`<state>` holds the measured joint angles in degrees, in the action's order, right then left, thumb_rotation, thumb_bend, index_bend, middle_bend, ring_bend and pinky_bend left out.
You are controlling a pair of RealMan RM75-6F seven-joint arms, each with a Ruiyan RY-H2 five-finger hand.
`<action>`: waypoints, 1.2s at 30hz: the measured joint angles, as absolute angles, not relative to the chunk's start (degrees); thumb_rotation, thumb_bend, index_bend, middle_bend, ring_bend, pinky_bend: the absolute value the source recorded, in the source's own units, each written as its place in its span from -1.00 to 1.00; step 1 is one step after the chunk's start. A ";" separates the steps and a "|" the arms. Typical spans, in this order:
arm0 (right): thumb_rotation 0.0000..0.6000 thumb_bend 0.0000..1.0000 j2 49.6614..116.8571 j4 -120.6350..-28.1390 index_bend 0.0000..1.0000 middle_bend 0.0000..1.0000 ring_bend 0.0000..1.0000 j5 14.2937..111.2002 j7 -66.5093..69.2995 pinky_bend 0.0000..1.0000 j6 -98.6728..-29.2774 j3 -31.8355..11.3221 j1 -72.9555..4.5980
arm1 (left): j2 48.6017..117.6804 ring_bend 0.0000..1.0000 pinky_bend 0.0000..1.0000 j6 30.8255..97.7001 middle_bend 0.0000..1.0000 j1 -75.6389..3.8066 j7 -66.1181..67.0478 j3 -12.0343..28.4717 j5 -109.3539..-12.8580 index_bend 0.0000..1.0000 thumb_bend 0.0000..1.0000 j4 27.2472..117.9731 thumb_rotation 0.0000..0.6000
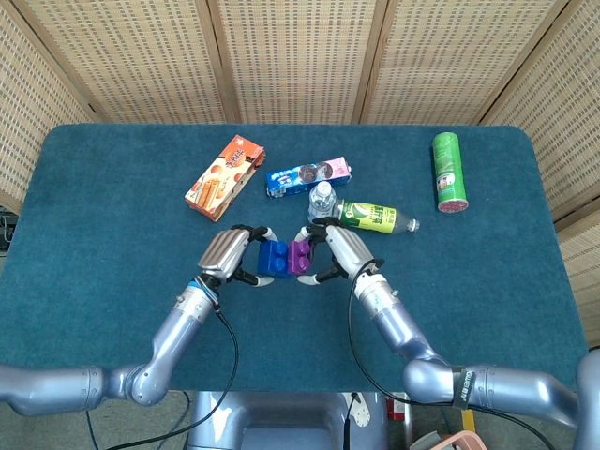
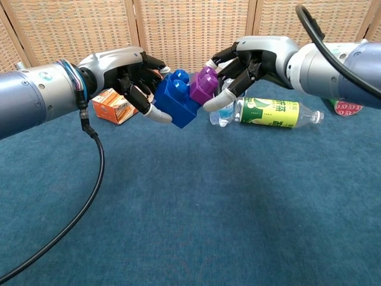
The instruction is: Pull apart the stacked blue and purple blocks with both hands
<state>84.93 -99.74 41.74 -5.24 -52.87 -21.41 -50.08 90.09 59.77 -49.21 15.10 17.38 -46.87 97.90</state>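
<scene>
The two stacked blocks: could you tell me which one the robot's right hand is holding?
The purple block. The right hand grips it, while the left hand holds the blue block beside it.

No label (all too small) reads clearly.

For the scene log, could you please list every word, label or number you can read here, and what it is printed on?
None reads with certainty.
Orange snack box: printing too small.
Blue cookie box: wording blurred.
Bottle: green-yellow label with dark characters, too blurred to quote.
Green can: label illegible.
Blue block and purple block: no text.
</scene>
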 measured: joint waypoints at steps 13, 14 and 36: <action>1.00 -0.59 77.92 -100.66 0.18 0.22 -0.76 43.41 -4.08 -1.00 -52.23 -20.82 -47.69 | 81.59 -0.36 -0.58 60.43 -0.03 -43.52 11.88 12.38 -55.34 0.01 -0.58 96.31 1.00; 1.00 -0.59 77.66 -100.40 0.18 0.22 -0.76 43.80 -4.28 -1.00 -52.17 -20.31 -47.49 | 80.99 -0.36 -0.58 60.59 -0.03 -42.97 11.61 11.83 -56.19 0.01 -0.57 95.68 1.00; 1.00 -1.00 80.41 -86.19 -1.00 -1.00 -1.00 58.85 -10.76 -1.00 -53.25 -7.60 -43.08 | 79.45 -1.00 -1.00 56.37 -1.00 -35.34 -4.80 5.50 -65.70 -1.00 -1.00 78.09 1.00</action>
<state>80.41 -86.19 58.85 -10.76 -53.25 -7.60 -43.08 79.45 56.37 -35.34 -4.80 5.50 -65.70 78.09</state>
